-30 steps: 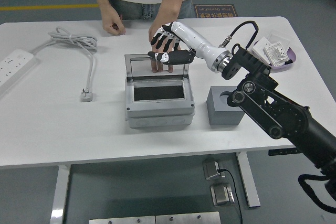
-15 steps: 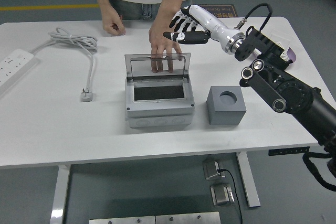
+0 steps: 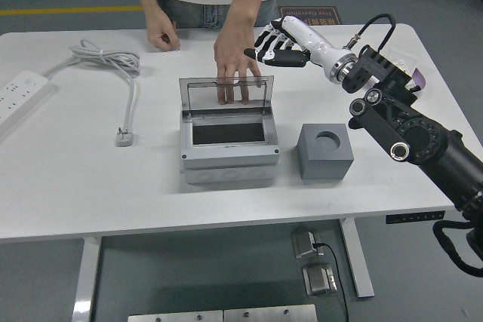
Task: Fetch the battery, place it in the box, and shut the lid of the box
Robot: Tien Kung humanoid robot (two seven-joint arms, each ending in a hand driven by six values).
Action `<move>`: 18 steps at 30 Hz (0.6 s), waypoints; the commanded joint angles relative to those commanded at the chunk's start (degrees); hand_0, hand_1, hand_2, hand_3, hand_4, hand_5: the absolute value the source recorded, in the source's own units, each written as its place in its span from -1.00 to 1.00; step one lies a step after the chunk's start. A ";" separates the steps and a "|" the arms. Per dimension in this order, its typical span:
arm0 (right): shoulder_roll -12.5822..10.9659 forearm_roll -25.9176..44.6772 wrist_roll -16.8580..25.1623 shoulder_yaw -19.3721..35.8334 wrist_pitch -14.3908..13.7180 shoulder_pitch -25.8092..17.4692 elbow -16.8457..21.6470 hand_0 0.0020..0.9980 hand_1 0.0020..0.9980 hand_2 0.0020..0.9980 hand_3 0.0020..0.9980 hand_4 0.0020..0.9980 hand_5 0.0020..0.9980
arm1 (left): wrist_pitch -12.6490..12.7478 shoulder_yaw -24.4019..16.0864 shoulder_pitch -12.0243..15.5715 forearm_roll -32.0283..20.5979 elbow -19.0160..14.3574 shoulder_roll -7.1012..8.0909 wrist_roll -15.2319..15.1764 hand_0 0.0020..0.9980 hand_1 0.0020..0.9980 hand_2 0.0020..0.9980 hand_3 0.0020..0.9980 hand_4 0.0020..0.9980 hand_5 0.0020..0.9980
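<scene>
White rectangular bench (image 3: 75,186) carries everything. Right arm (image 3: 407,130), black links with a white forearm, comes in from lower right and reaches up-left across the far right part of the bench. Right hand (image 3: 278,44), black-and-white, five fingers, hangs above the bench behind and right of the box, fingers loosely extended and slightly curved, grasping nothing. Left arm not in view.

Grey plastic rectangular box (image 3: 229,141) sits mid-bench, its clear hinged lid (image 3: 225,94) standing upright at the back edge, dark interior exposed. Can't tell whether a battery is inside; none identifiable elsewhere.

Person at far side: one hand (image 3: 234,54) rests fingertips down on the bench just behind the lid, fingers visible through it; other hand (image 3: 162,38) lies curled on the bench further left.

Grey cube block with a round recess on top (image 3: 324,151) just right of the box, apart from it. White power strip (image 3: 21,94) and white coiled cable with plug (image 3: 113,69) at left.
</scene>
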 joint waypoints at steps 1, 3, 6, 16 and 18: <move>0.10 -0.08 -0.03 0.00 -0.01 -0.08 0.00 -0.22 -0.08 0.05 0.08 1.00 0.65 | 0.00 0.00 0.00 0.00 0.00 0.00 -0.01 0.18 -0.21 0.18 0.28 0.43 -0.55; 0.30 -0.21 -0.06 0.00 -0.03 -0.27 0.01 -0.17 -0.05 0.09 0.11 1.00 0.73 | 0.00 0.03 0.00 -0.02 0.00 -0.01 -0.02 0.18 -0.21 0.18 0.28 0.43 -0.55; 0.49 -0.33 -0.09 0.01 -0.02 -0.50 -0.01 -0.17 -0.05 0.09 0.11 1.00 0.73 | -0.01 0.04 0.02 -0.03 0.00 -0.02 -0.03 0.18 -0.21 0.18 0.28 0.43 -0.55; 0.64 -0.39 -0.12 -0.45 0.04 -1.29 0.12 -0.17 -0.04 0.10 0.12 1.00 0.76 | -0.02 -0.01 0.15 -0.02 0.00 -0.12 -0.05 0.18 -0.20 0.18 0.28 0.43 -0.55; 0.70 -0.40 -0.13 -0.63 0.04 -1.51 0.19 -0.17 -0.04 0.10 0.12 1.00 0.76 | -0.01 0.01 0.16 -0.04 0.00 -0.14 -0.06 0.18 -0.20 0.18 0.28 0.43 -0.55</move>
